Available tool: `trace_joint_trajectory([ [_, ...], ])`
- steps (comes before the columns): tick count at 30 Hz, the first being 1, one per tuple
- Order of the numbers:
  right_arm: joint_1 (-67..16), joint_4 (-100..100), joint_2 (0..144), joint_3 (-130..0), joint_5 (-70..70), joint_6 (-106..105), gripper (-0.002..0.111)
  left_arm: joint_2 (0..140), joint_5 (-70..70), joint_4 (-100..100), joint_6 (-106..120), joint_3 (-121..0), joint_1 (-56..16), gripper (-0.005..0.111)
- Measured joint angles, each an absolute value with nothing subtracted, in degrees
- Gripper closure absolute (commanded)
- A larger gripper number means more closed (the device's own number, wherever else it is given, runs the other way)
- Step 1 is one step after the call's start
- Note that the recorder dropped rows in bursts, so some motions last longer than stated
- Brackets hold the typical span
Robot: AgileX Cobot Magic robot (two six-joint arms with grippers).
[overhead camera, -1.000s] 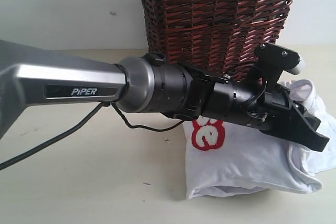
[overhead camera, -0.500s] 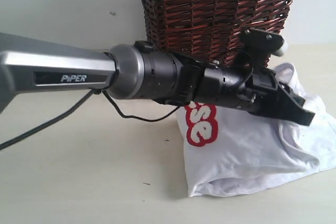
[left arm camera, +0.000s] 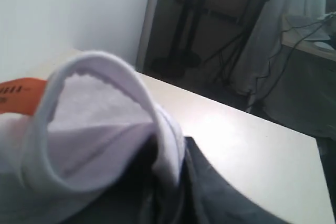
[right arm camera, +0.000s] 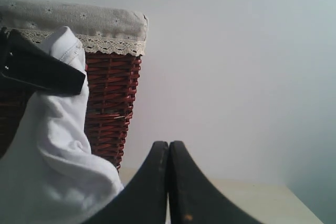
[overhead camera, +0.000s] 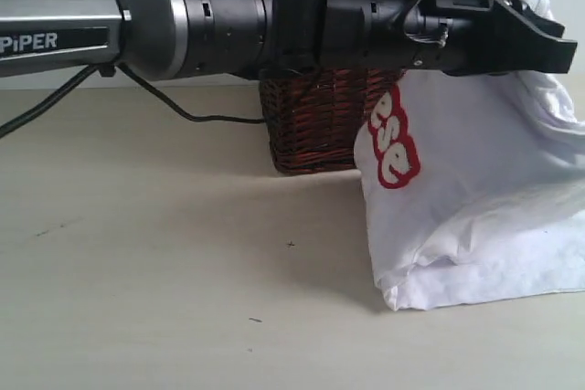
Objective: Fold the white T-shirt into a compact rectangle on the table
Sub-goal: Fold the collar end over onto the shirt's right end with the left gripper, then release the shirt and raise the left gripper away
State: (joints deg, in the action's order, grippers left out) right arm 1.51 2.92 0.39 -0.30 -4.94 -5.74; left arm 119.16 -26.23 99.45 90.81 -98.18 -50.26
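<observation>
Here the left gripper (overhead camera: 545,45) is clamped on a bunched fold of the white T-shirt (overhead camera: 475,198) and holds it up high, level with the upper part of the dark brown wicker basket (overhead camera: 311,125). A rounded hump of cloth pokes up above the black jaws. From there the shirt hangs down in loose folds, and its lower edge rests crumpled on the table (overhead camera: 164,271), just in front of and to the right of the basket in the exterior view. The red strip (overhead camera: 393,148) with fuzzy white letters runs slantwise down the hanging front, near the shirt's left edge.

The left arm (overhead camera: 183,20) stretches level across the top of that view, silver at one end and black toward the wrist, and a black cable (overhead camera: 174,109) droops from it over the pale table top.

In the left wrist view the cloth curls over the gripper in a thick hemmed roll, and the orange neck tag (left arm camera: 18,95) shows at the edge beside it.

The right gripper (right arm camera: 168,149) is off the shirt, its two dark fingers pressed flat together with nothing between them. Its camera looks past them to the basket's lace-trimmed liner (right arm camera: 89,27) and to the shirt hanging from the other gripper's black jaw.
</observation>
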Motion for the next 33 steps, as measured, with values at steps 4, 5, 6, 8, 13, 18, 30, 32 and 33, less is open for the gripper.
trace_joint_trajectory([
  [4,1.5,2.9,0.4,-0.3,-4.9,-5.7,0.108,120.5,-28.4,99.5,90.8,-98.2,-52.4,0.107],
  [5,1.5,2.9,0.4,-0.3,-4.9,-5.7,0.108,121.1,-29.1,99.5,90.8,-98.2,-53.0,0.107],
  [6,1.5,2.9,0.4,-0.3,-4.9,-5.7,0.108,121.8,-29.5,99.5,90.8,-98.2,-53.5,0.107],
  [8,1.5,2.9,0.4,-0.3,-4.9,-5.7,0.108,123.3,-29.6,99.5,90.8,-98.2,-54.7,0.107],
  [13,1.5,2.9,0.4,-0.3,-4.9,-5.7,0.108,125.3,-27.8,99.1,90.8,-98.2,-55.9,0.107],
  [18,1.5,2.9,0.4,-0.3,-4.9,-5.7,0.108,125.9,-26.9,99.3,90.9,-98.3,-55.9,0.106],
  [30,1.5,2.9,0.4,-0.3,-4.9,-5.7,0.108,134.3,-26.7,99.4,90.9,-105.0,-55.9,0.07],
  [32,1.5,2.9,0.4,-0.3,-4.9,-5.7,0.108,136.3,-26.7,99.4,90.9,-108.7,-55.9,0.069],
  [33,1.5,2.9,0.4,-0.3,-4.9,-5.7,0.108,137.4,-26.7,99.4,90.9,-110.8,-55.9,0.064],
])
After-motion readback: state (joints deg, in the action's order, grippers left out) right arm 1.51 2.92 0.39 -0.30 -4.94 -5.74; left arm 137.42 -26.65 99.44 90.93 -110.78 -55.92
